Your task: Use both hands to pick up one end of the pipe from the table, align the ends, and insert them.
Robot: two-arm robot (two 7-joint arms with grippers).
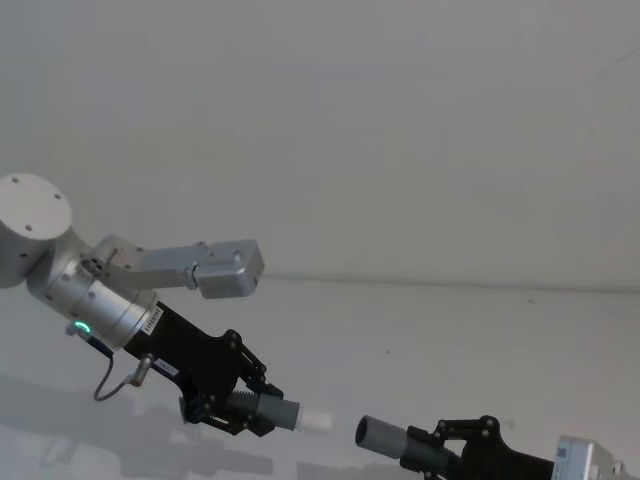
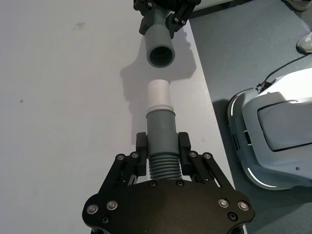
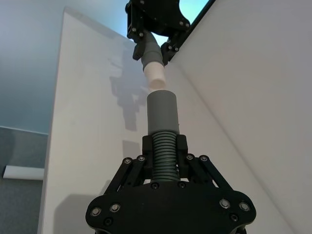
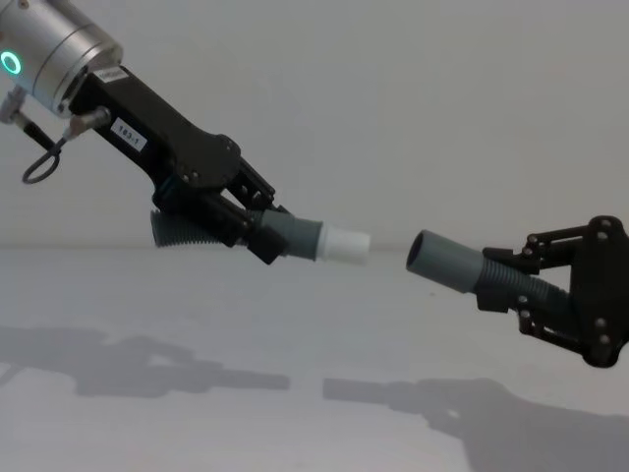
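Silver cylindrical left arm (image 1: 95,300), green glowing ring (image 4: 11,63), thin grey cable (image 4: 44,147), black angular screw-studded left end effector (image 4: 257,233), matching right end effector (image 4: 511,285)

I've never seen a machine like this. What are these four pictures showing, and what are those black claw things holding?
It is a robot with two arms, each ending in a black tool. Two pictures come from cameras on its head and chest, two from cameras on its wrists. The left tool is shut on a short grey pipe piece with a white tip. The right tool is shut on a ribbed pipe piece with an open mouth. Both pieces are held above the pale table, ends facing each other with a gap between, not yet joined.
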